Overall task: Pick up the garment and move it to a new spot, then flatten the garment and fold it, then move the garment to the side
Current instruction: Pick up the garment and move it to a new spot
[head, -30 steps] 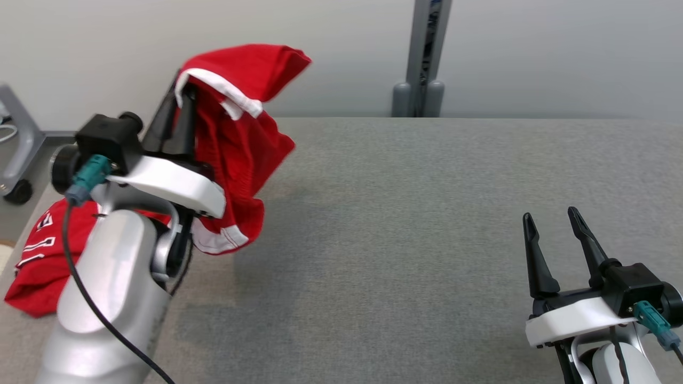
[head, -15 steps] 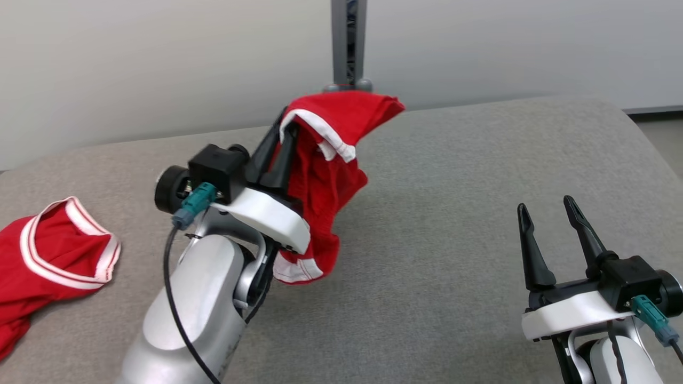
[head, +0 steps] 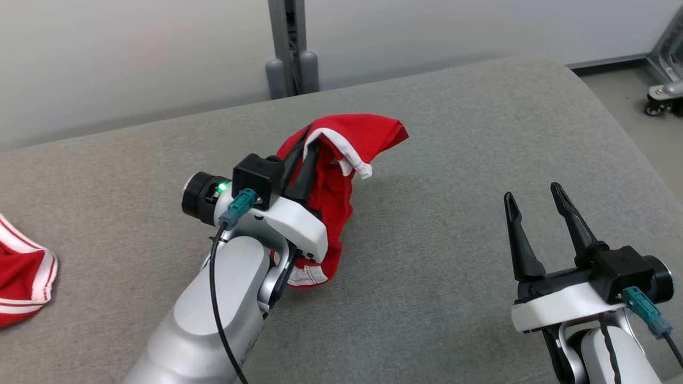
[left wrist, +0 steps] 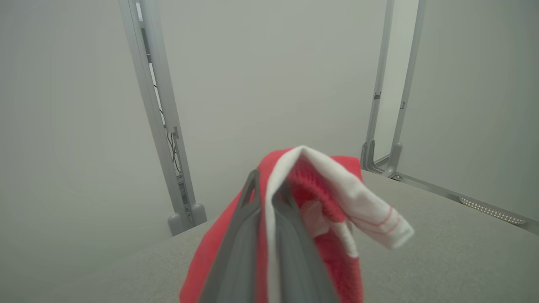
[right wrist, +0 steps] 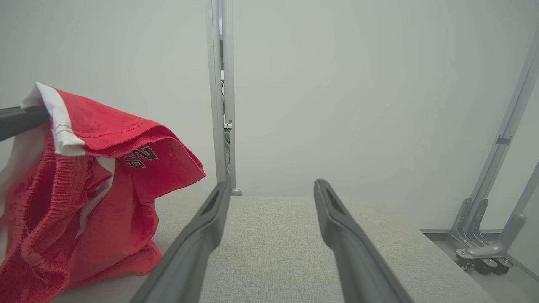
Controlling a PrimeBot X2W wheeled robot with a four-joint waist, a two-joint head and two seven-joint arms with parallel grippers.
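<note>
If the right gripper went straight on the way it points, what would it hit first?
Probably nothing near: the right gripper points over the table toward the wall; the garment hangs to its left.

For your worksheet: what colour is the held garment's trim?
White trim on red garment; left wrist view.

Red garment [head: 336, 186] with white trim and black lettering, bunched, held up by its trimmed edge, lower end resting on the table [head: 453, 160], left of centre.
</note>
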